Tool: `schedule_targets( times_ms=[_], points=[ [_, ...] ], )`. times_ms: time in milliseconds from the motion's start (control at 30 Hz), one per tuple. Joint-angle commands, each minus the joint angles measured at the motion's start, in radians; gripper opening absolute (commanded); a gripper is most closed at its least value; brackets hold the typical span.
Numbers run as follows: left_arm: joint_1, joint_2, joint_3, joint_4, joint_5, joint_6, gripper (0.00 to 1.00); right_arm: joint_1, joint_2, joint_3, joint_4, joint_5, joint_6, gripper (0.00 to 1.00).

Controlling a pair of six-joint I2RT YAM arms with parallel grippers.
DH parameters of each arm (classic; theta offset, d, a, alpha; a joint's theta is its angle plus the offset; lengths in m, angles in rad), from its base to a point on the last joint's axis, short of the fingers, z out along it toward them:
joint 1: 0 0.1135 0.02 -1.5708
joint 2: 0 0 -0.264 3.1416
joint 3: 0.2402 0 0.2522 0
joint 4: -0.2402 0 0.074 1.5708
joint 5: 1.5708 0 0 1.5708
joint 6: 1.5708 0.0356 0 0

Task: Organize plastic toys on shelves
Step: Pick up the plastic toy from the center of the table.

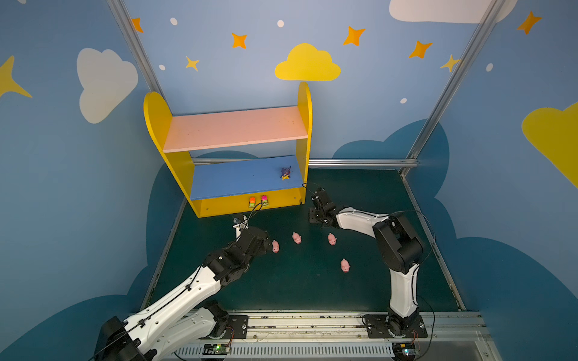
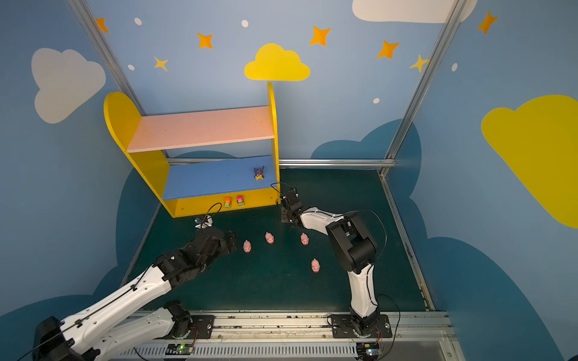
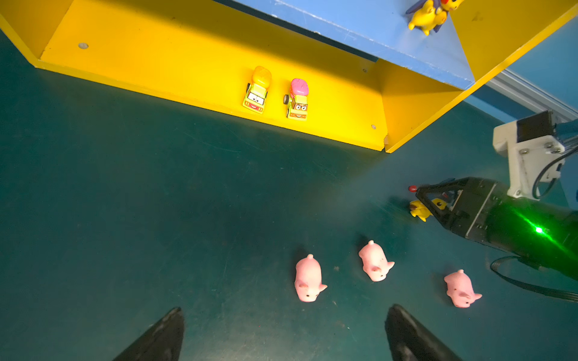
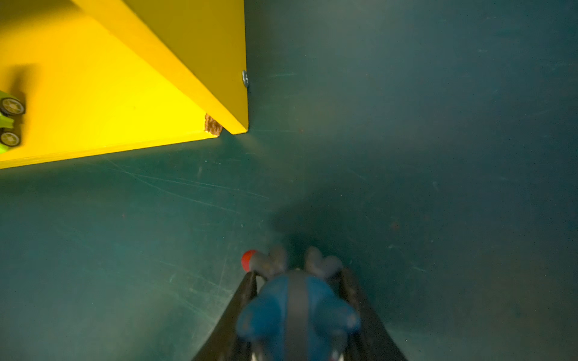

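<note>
Four smooth, rounded pink pigs (image 1: 345,265) lie mid-way on the scuffed green mat (image 1: 281,287), long axes roughly 12–6, snouts toward about 5 o'clock. At their 9 o'clock the left gripper (image 3: 286,312) gapes wide. At 1 o'clock the right gripper (image 4: 297,273) pinches a spiky blue-headed figure (image 4: 297,312). Farther off, two glossy boxy cars (image 1: 252,202) on the shelf's (image 1: 156,125) yellow base (image 1: 219,208) nose toward 6 o'clock. A second figure (image 1: 285,173) sits at the blue board's (image 1: 234,178) 3 o'clock end.

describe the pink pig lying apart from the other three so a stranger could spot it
Start at the small yellow shelf unit, then the dark green tabletop before it. Three small pink plastic pigs lie in a loose row; the fourth pink pig lies alone, farthest from that unit.
</note>
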Motion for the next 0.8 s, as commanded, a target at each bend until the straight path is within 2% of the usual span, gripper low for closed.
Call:
schedule_targets(
  times_ms=[0,267,467,767],
  points=[
    [0.003,-0.034,-0.019,-0.048,-0.027,-0.013,1.0,0.027,-0.057,-0.012,-0.063,0.025,-0.009,0.29],
    [0.004,-0.16,-0.057,-0.099,-0.024,-0.042,1.0,0.127,-0.164,0.015,-0.115,0.05,-0.03,0.27],
    [0.003,-0.275,-0.086,-0.159,-0.025,-0.08,1.0,0.215,-0.207,0.108,-0.159,0.061,-0.072,0.26],
    [0.003,-0.385,-0.094,-0.236,-0.053,-0.108,1.0,0.284,-0.11,0.378,-0.216,0.075,-0.152,0.25]
  ],
)
